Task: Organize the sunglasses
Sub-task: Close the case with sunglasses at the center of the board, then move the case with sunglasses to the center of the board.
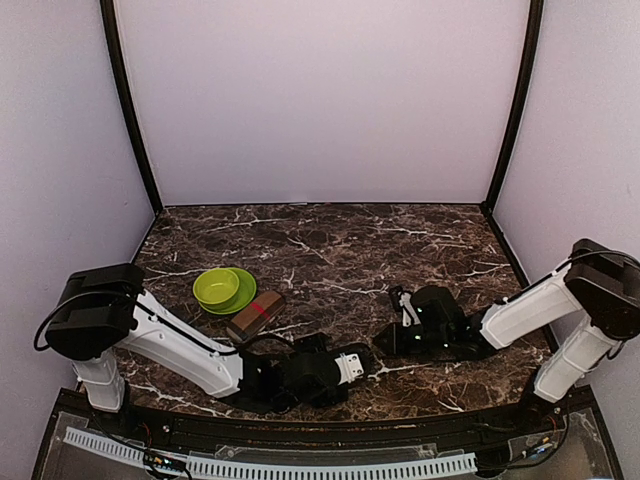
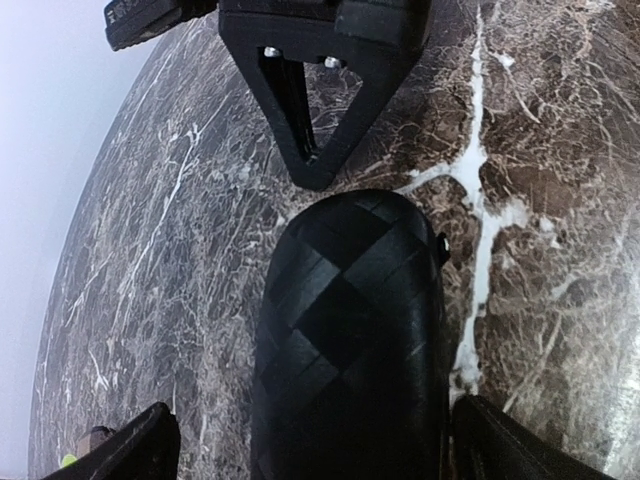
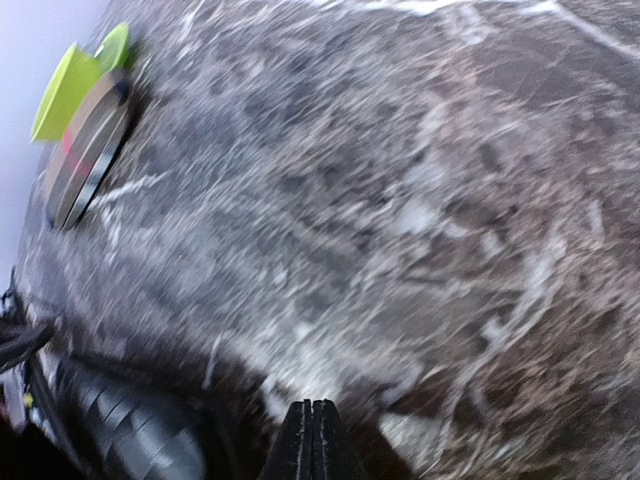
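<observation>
Searching every view turned up no sunglasses; whether they sat inside a case could not be told. A closed black case (image 2: 345,340) lay flat at the table's (image 1: 330,240) six o'clock, straddled by the left gripper (image 2: 315,410), fingers spread, gripping nothing. The right gripper (image 3: 312,412) hovered near it, fingers pressed together, empty. A striped case (image 1: 255,315) lay at five o'clock of the green bowl (image 1: 225,290). Likely step: handling this black case. Next came a squared, steady hold on it.

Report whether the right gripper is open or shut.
Shut: in its wrist view the right gripper shows both black fingers pressed together with no gap and nothing between them.
</observation>
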Controlling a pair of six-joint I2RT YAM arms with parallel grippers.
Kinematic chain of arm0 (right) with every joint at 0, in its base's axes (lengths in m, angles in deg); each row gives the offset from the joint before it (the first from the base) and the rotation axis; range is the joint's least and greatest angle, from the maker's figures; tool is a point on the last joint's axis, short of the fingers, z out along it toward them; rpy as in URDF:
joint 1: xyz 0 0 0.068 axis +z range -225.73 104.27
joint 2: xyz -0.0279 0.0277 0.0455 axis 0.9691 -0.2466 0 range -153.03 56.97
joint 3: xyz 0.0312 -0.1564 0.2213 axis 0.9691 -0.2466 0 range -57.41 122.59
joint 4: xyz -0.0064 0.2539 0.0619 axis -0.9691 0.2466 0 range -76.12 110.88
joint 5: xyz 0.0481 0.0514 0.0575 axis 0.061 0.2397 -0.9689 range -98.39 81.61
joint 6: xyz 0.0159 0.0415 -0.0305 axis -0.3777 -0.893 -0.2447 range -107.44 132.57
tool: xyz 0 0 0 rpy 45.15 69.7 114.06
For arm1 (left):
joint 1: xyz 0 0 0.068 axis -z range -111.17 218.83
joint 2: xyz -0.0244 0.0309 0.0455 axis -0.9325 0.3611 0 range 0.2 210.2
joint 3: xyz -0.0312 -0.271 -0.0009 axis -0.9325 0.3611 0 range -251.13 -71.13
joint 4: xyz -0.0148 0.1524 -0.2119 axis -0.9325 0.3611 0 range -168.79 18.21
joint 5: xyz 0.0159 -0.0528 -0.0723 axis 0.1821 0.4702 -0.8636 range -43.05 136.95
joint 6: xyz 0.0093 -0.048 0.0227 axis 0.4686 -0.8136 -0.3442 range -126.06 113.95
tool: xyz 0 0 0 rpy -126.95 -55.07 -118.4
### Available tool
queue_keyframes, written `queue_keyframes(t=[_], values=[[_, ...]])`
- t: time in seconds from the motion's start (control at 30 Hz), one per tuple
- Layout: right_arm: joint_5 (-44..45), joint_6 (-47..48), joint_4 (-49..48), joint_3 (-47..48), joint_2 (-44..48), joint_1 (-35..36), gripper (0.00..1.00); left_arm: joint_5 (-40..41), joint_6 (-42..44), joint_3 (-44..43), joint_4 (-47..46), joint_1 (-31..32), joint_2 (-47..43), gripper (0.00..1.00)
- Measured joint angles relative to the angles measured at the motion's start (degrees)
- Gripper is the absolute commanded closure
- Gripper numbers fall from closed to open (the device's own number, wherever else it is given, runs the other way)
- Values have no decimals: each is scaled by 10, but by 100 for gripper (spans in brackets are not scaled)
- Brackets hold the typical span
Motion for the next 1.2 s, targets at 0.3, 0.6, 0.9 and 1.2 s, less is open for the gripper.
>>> queue_keyframes(t=[0.3, 0.6, 0.9, 1.2], values=[[-80, 20, 65, -1, 48, 0, 83, -86, -39, 17, 61, 0, -44, 1], [-90, 32, 122, -26, 101, 9, 56, -174, -66, 11, 122, -28, -71, 1], [-51, 59, 175, -8, 113, 74, 53, -233, -86, 5, 164, -74, -77, 1], [-26, 84, 193, 45, 61, 77, 55, -243, -96, 0, 177, -74, -77, 1]])
